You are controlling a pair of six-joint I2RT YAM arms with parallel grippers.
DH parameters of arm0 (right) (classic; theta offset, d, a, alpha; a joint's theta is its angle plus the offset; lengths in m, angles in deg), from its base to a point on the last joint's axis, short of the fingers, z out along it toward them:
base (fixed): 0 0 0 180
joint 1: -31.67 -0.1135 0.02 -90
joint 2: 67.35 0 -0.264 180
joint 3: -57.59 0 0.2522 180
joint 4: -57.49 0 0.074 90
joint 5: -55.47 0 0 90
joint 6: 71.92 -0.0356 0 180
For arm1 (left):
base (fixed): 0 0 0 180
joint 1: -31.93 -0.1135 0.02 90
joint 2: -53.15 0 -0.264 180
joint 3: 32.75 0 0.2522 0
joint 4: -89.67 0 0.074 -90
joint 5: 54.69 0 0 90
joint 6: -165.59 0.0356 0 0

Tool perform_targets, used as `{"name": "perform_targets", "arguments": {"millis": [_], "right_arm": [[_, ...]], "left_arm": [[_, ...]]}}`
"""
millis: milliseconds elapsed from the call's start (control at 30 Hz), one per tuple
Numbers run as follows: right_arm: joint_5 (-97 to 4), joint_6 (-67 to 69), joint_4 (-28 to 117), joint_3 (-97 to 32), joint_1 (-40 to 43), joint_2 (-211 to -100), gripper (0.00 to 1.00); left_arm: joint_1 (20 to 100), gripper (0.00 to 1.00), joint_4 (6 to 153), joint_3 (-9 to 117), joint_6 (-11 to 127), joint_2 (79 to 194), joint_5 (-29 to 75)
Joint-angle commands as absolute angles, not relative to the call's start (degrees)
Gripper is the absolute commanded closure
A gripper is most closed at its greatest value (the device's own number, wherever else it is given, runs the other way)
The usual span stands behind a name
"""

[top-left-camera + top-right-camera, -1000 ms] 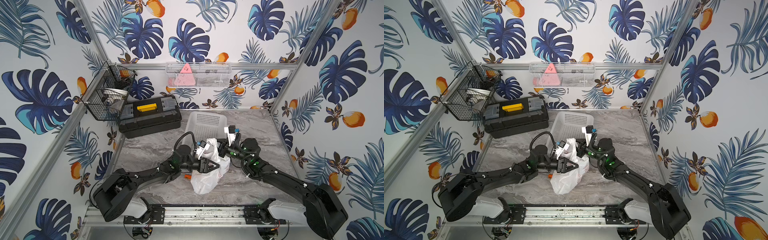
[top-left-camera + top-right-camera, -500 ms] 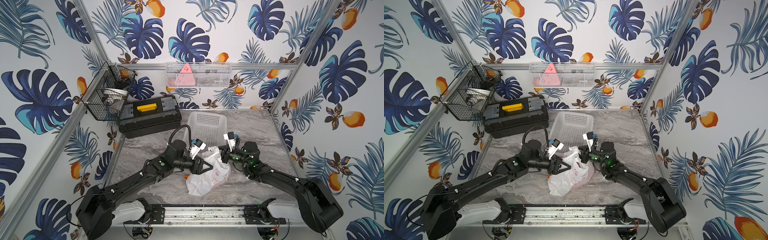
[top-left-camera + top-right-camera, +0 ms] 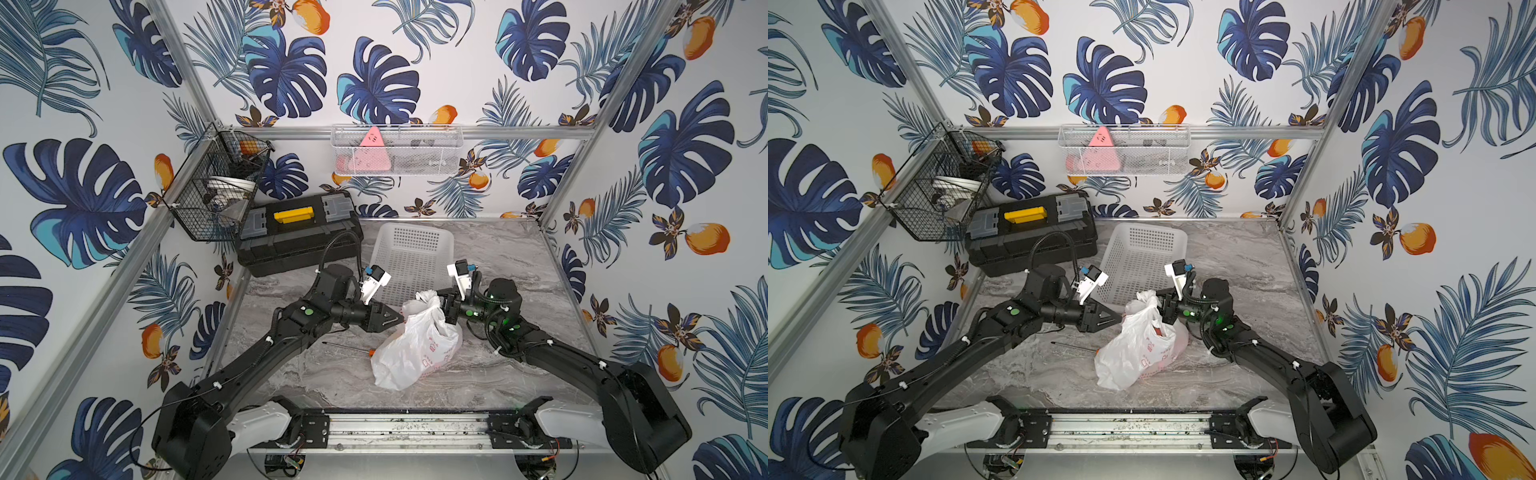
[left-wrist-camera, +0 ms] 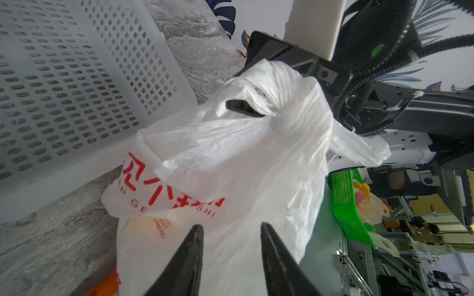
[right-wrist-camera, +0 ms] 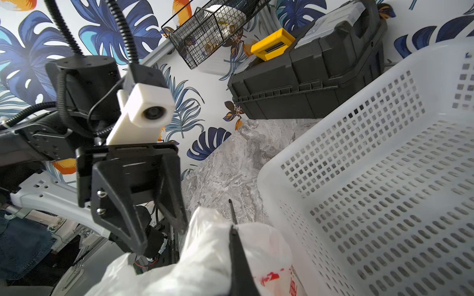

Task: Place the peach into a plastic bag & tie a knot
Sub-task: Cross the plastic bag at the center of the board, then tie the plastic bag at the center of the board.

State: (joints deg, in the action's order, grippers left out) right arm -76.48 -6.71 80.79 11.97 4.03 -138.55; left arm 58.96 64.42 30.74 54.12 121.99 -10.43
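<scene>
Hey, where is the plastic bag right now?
In both top views the plastic bag sits mid-table, in front of the white basket, between the left gripper and the right gripper.

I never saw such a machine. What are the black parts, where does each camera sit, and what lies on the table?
They are two robot arms, each ending in a gripper. Two pictures look down from above; the two close ones come from cameras on the wrists. On the grey table lie a plastic bag, a white basket, a black toolbox and a screwdriver. The right gripper is shut on the bag's twisted top; the left gripper, beside it, is open and empty.
</scene>
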Motion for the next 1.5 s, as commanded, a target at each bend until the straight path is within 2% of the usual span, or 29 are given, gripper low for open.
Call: {"name": "perform_targets", "arguments": {"millis": [0,200,500,900,1067,1200,1367,1467], "right_arm": [[-77.94,-5.67,77.15,10.98,3.71,-137.76,1.0],[-78.89,-5.12,74.04,9.47,2.89,-138.28,1.0],[-80.3,-4.24,71.85,7.88,2.49,-138.85,1.0],[-80.67,-3.89,71.38,7.61,2.23,-139.06,1.0],[-80.72,-4.02,71.27,7.53,2.23,-139.21,0.99],[-79.0,-3.13,67.91,7.35,2.23,-137.62,0.86],[-74.03,-3.6,58.65,6.83,2.23,-132.68,0.6],[-69.24,-4.1,49.13,5.73,2.23,-127.17,0.54]], "left_arm": [[58.92,0.55,74.9,32.28,52.06,124.24,-13.48],[59.8,0.51,76.59,34.8,52.82,129.04,-14.4],[59.81,0.58,76.97,36.04,54.11,131.51,-15.69],[59.77,0.83,75.99,37.72,55.35,133.31,-18.85],[59.7,1.0,76.81,37.95,54.56,134.02,-18.85],[58.89,1.0,76.86,38.22,54.51,133.63,-18.43],[57.48,1.0,75.93,38.23,54.57,132.57,-17.4],[57.07,1.0,75.96,37.91,54.17,132.09,-16.78]]}}
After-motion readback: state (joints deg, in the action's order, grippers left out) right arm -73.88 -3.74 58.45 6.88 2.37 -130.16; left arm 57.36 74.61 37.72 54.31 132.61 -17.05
